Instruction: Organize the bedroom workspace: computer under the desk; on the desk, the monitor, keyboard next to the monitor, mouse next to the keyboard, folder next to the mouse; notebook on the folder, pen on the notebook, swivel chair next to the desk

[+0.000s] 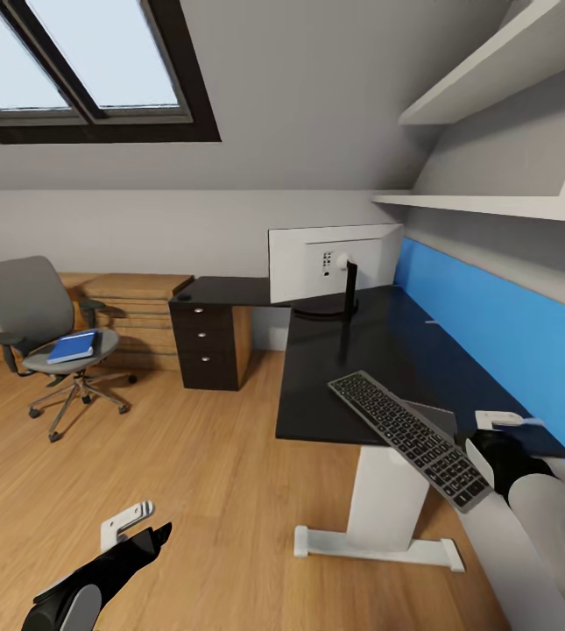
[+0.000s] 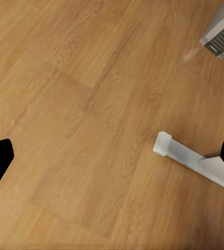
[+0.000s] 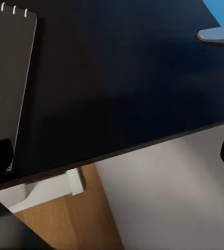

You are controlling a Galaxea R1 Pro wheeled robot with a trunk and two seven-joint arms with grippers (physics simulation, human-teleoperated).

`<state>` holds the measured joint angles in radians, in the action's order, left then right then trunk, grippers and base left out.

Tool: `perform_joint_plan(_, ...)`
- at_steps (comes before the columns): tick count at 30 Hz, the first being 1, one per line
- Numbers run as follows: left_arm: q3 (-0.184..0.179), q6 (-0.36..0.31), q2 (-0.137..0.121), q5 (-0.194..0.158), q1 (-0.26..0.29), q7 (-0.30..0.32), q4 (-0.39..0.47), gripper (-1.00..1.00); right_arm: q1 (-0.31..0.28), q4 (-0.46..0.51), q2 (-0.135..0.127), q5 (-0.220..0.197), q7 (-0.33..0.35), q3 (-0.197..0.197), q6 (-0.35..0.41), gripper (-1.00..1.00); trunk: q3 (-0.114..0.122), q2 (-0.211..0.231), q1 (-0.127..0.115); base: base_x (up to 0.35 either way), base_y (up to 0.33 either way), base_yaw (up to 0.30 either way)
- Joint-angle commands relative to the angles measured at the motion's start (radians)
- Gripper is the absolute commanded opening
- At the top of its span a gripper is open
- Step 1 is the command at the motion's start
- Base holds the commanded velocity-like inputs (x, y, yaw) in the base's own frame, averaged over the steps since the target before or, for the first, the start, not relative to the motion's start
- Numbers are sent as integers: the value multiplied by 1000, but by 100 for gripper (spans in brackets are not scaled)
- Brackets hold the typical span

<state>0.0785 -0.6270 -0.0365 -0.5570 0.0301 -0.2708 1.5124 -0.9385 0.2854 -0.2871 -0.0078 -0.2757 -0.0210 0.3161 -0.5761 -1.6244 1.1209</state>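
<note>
**Keyboard sticking out over the tabletop's near end**

The left tool (image 1: 137, 524) hangs low over the wood floor (image 1: 186, 491), near the tabletop's white foot (image 1: 378, 545). Its fingers are spread wide and hold nothing. I think it is just waiting out of the way.

The right tool (image 1: 483, 451) is at the near end of the tabletop (image 1: 352, 368). The keyboard (image 1: 409, 436) sticks out beside it, tilted, over the tabletop's edge. The tool's fingers are spread wide, with no keyboard between them. The keyboard is likely still to be laid down by the monitor.

A dark notebook (image 3: 8, 78) lies flat on the tabletop close to the right tool.

Farther along the tabletop, the monitor (image 1: 335, 263) stands at the corner, its white back showing.

Well away from the tabletop, the swivel chair (image 1: 41, 329) stands by the wall. The blue folder (image 1: 73, 347) lies on its seat, not yet moved.
</note>
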Motion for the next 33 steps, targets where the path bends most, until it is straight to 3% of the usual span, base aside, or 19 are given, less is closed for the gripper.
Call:
perform_joint_plan(1,0,-3,0,-11,1,-8,1,100,0,2,0,-1,-2,-2,5,100,-1,-1,0,-34,12,0)
perform_joint_plan(24,-2,-2,1,-11,1,-8,1,100,0,4,0,0,-2,-2,4,100,-1,-1,0,-73,44,0)
perform_joint_plan(30,-5,-2,3,-11,1,-11,-17,100,0,36,0,-3,1,-10,-9,100,18,41,-23,-1,0,0)
perform_joint_plan(33,-14,-1,3,7,1,-11,-58,100,1,97,0,-10,2,-13,-7,100,27,62,-35,0,0,0)
